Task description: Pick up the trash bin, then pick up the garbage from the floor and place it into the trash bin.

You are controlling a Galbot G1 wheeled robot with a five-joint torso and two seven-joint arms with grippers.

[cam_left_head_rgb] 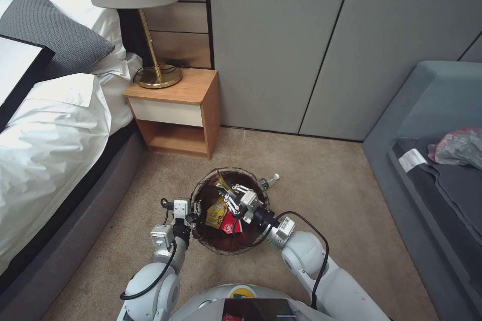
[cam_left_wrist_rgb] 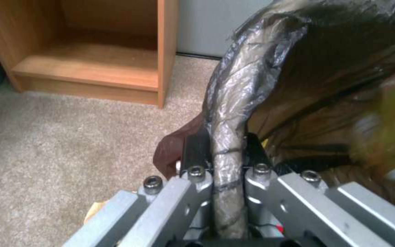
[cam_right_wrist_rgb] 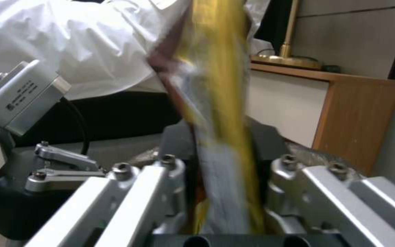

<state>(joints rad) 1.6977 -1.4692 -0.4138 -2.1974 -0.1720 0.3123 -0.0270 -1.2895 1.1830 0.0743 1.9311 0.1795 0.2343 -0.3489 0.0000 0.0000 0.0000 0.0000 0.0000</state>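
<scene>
Carpeted floor (cam_left_head_rgb: 321, 195) beside a nightstand (cam_left_head_rgb: 176, 110): one trash bin (cam_left_head_rgb: 201, 241) is held by its liner-covered rim, pinched in the left tool (cam_left_head_rgb: 195, 209). One blurred yellow wrapper (cam_right_wrist_rgb: 216, 85) is being let go by the right tool (cam_left_head_rgb: 227, 195) above the bin's opening. One bottle (cam_left_head_rgb: 268, 181) lies half hidden behind the bin.

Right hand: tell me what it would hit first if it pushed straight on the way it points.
Probably the trash bin: the right hand, letting go of a yellow wrapper, points over its opening toward the far rim. Depth is unclear, so it might clear the rim.
</scene>
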